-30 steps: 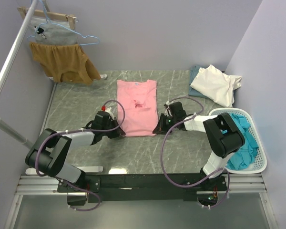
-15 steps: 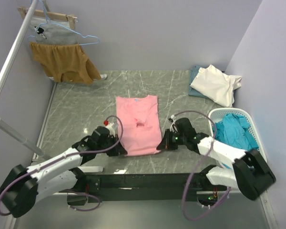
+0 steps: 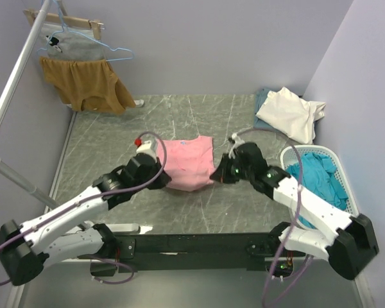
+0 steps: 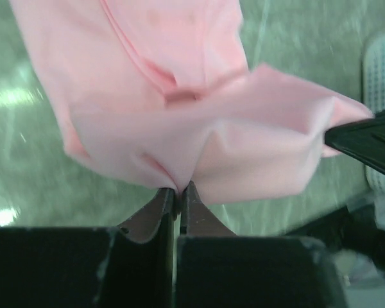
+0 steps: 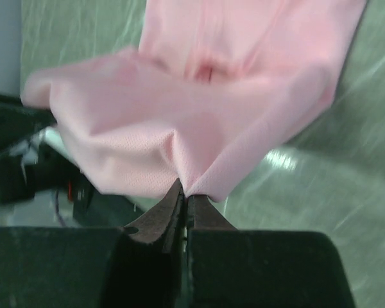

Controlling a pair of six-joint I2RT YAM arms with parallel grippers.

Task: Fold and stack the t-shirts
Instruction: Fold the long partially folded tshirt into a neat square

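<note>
While the grey-green marbled table (image 3: pixel 115 138) carries everything, the light pink t-shirt (image 3: pixel 189 156) lies at its middle, the far part flat on the surface and the near hem raised, sagging between two grips. At the far right corner, a cream-white t-shirt (image 3: pixel 289 115) rests on a grey-blue t-shirt (image 3: pixel 263 98). Near that pile, at the right edge, a white basket (image 3: pixel 348 224) holds teal t-shirts (image 3: pixel 322 181). The left end effector (image 4: pixel 178 192) has its fingers pressed together on the pink hem's left corner. The right end effector (image 5: pixel 183 192) pinches the hem's right corner the same way.
</note>
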